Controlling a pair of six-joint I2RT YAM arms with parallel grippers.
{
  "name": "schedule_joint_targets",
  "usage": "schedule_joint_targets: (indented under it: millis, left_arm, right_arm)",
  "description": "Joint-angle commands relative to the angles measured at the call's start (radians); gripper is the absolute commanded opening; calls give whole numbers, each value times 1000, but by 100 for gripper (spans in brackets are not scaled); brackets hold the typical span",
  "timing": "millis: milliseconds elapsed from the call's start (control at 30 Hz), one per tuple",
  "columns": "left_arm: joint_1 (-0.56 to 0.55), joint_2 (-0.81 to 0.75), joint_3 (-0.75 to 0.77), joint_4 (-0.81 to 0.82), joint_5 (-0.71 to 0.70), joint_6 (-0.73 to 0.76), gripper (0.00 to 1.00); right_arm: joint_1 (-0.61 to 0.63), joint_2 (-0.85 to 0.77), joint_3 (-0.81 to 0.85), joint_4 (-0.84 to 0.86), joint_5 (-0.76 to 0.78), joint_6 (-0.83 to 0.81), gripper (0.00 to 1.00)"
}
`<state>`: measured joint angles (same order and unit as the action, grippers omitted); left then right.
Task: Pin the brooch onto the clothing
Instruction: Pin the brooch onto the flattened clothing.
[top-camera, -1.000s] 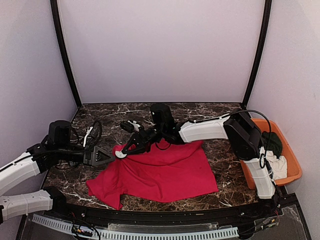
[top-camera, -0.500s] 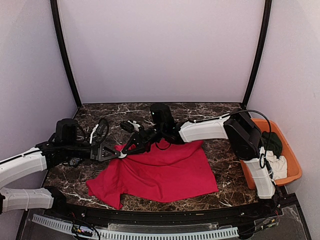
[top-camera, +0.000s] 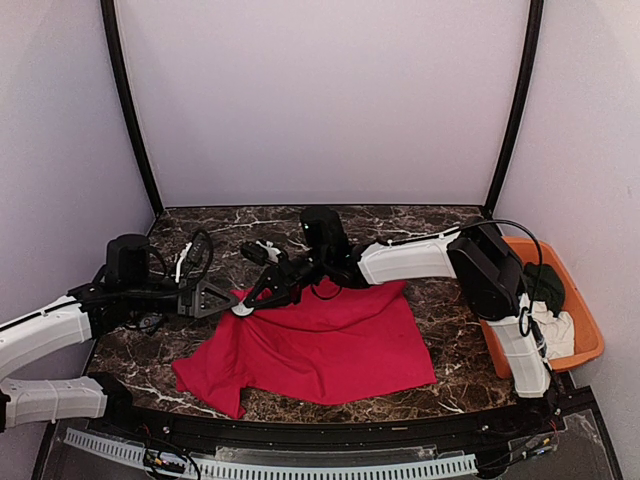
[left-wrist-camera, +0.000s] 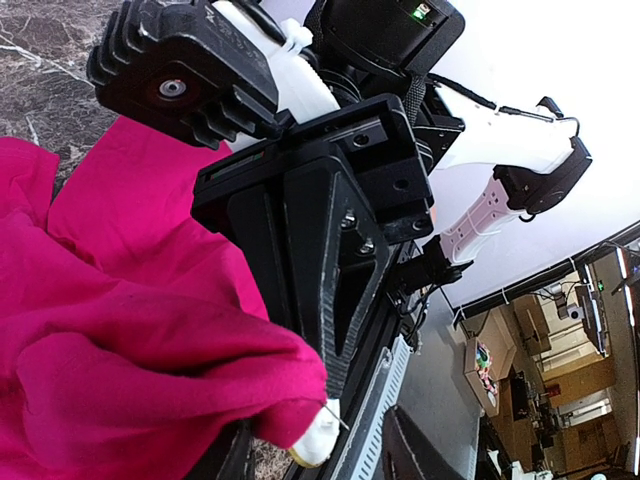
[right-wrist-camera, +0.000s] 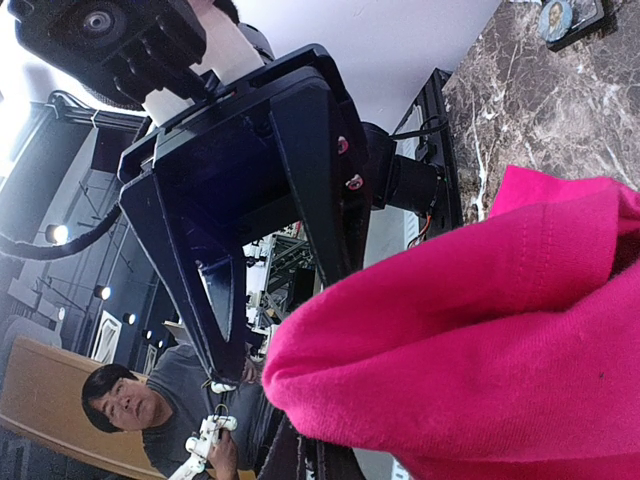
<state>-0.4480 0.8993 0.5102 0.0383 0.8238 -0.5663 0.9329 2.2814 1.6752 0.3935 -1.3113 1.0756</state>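
Right hand (top-camera: 248, 303): clamped on raised far-left corner of bright red short-sleeved soft-fabric T-shirt (top-camera: 320, 345), which lies spread on dark marble worktop (top-camera: 430, 225). Left hand (top-camera: 226, 298): fingers apart, just left of that corner.

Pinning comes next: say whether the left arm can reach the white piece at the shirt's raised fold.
Probably yes: the left gripper is right beside the white piece, nothing between; the right gripper pinches the shirt.
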Motion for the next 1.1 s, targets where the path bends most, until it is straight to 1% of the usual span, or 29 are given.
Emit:
schedule_joint_targets:
  millis: [0, 333, 667, 1067]
  left_arm:
    - [11, 6, 6, 34, 23, 21, 41]
    - [11, 36, -4, 40, 34, 46, 31]
    - [14, 47, -13, 56, 34, 46, 26]
    - [14, 68, -10, 56, 35, 57, 23]
  right_arm:
    - [-4, -23, 22, 5, -7, -19, 0]
    - [-2, -25, 23, 1, -11, -22, 0]
    - [3, -23, 24, -5, -14, -29, 0]
    - [6, -17, 48, -60, -11, -63, 0]
